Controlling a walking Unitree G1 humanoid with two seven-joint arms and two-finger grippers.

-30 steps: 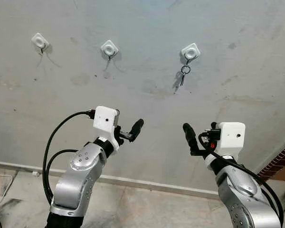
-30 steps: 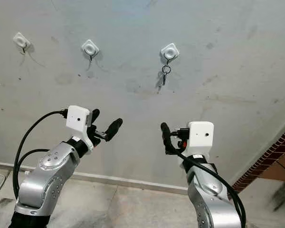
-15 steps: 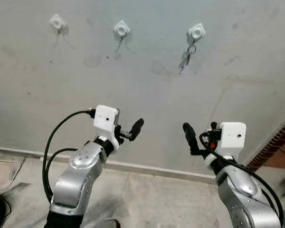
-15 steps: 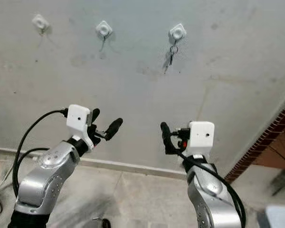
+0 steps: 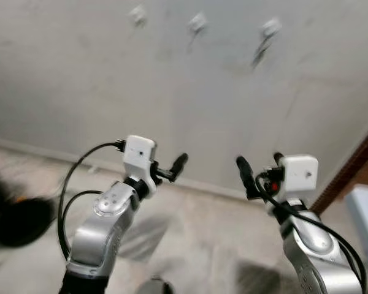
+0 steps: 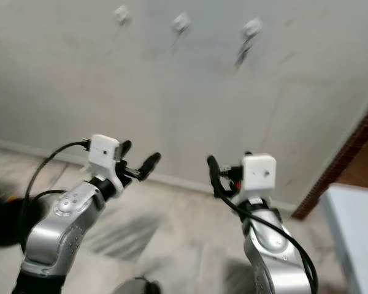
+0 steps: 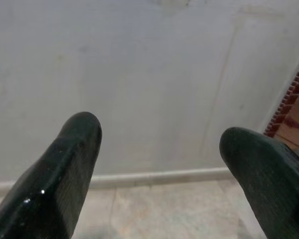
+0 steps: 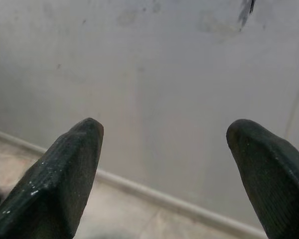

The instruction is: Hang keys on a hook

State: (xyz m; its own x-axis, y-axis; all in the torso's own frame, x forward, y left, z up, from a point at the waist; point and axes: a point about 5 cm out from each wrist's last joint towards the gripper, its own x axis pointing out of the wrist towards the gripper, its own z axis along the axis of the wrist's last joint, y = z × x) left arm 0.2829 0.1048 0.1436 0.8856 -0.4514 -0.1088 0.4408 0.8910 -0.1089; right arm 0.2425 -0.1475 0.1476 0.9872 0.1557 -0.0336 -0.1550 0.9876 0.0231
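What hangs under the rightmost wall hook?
Under the rightmost hook hangs a dark blurred streak, likely the keys; motion blur hides ring and key detail. The other two hooks look bare.

text: none legible | labels: none | signs: none

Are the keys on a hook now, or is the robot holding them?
On a hook. The keys hang as a dark blur under the right hook; both end effectors, left and right, are open and empty.
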